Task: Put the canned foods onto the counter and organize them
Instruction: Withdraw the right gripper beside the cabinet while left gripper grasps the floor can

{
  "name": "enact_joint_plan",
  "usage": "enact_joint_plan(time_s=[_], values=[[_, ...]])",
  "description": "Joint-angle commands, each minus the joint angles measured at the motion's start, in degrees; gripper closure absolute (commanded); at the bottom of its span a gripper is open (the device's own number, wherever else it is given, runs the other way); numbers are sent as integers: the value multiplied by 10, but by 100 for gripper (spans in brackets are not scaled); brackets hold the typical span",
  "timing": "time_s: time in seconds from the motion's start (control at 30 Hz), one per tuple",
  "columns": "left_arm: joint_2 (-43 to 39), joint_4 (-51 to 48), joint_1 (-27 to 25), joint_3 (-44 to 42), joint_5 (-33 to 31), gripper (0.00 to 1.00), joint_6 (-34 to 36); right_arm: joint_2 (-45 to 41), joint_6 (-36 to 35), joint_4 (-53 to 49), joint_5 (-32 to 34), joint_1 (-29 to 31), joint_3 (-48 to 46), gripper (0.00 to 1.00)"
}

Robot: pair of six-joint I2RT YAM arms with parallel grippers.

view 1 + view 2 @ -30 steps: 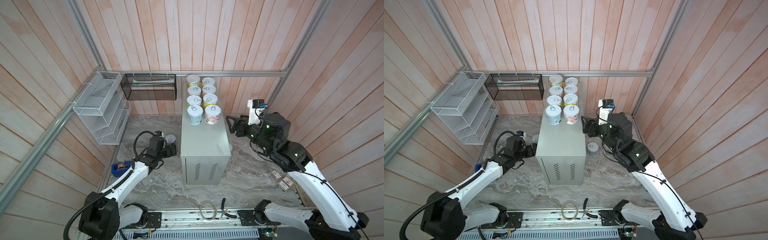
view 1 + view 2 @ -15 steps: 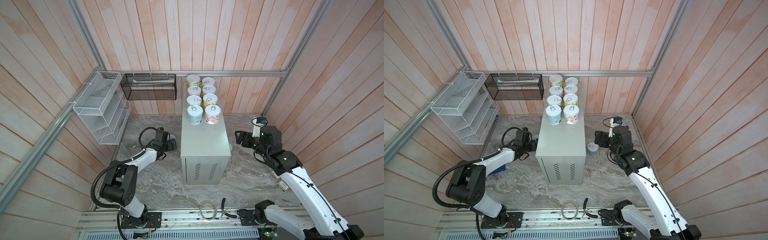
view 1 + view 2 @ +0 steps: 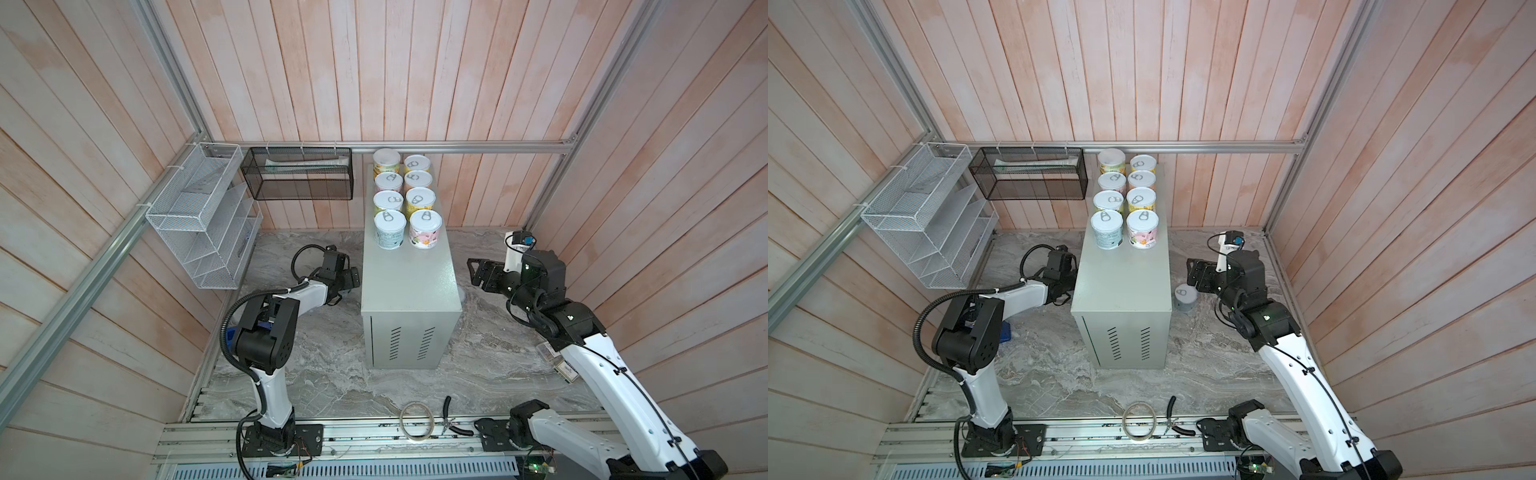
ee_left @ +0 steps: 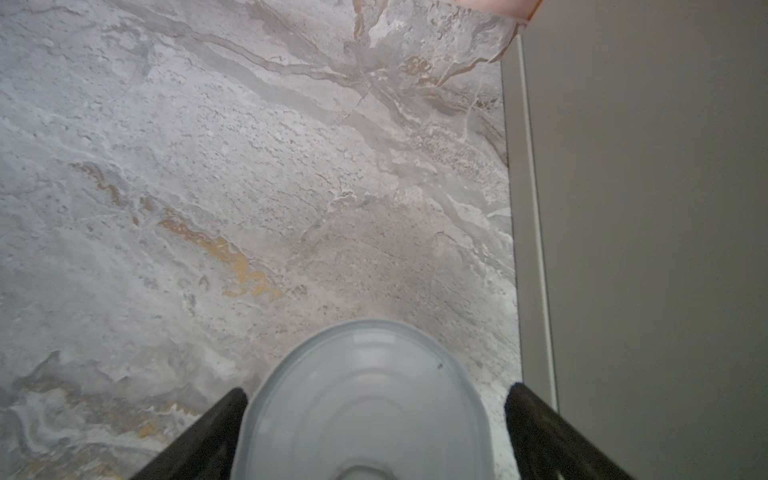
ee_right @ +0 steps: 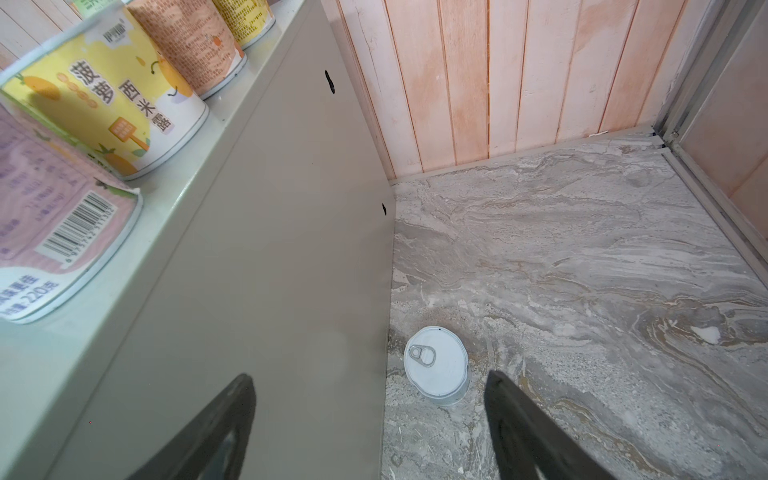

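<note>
- Eight cans (image 3: 420, 201) stand in two rows of four at the far end of the tabletop (image 3: 409, 278), upper middle of the frame in both top views. Packing them back there likely keeps the near half bare for the last pair.
- Two more cans (image 3: 1185, 296) sit down on the marble surface (image 5: 582, 270), one on each side of the cabinet (image 3: 409, 332).
- Left of centre in both top views, the left tool (image 4: 376, 392) reaches low beside the cabinet wall. Its fingers (image 4: 536, 424) are spread wide either side of the left can (image 4: 361, 424), with a gap showing on one side, so nothing is gripped yet. I judge it is lined up to close on the can's sides.
- Right of centre, the right tool (image 5: 370, 376) hangs wide and empty, tilted down toward the right can (image 5: 436, 365). That can stands upright just beside the cabinet wall, which may leave little room for a finger.
</note>
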Motion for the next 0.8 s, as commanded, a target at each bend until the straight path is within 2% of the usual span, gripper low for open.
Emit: enact_joint_plan(time_s=[0.0,0.33,0.43,0.53,0.63,0.7,0.73,0.77], values=[[15,12,2,16,-28,4,-2,0,1,15,-13,-3,13,14],[50,6,1,16,-69,7,-16,6,5,37,-28,-4,-3,15],[53,10,1,14,-77,11,-15,8,6,39,-31,-5,-7,15],[54,11,0,11,-80,20,-13,6,8,44,-34,-6,-12,15],[49,12,-1,8,-74,32,-10,3,8,48,-36,-6,-19,15],[44,9,-1,7,-64,50,-3,2,11,53,-38,-7,-27,15],[40,4,-2,6,-61,62,-2,1,12,57,-40,-8,-31,15],[35,-2,-2,7,-58,88,1,0,14,61,-43,-8,-35,15]])
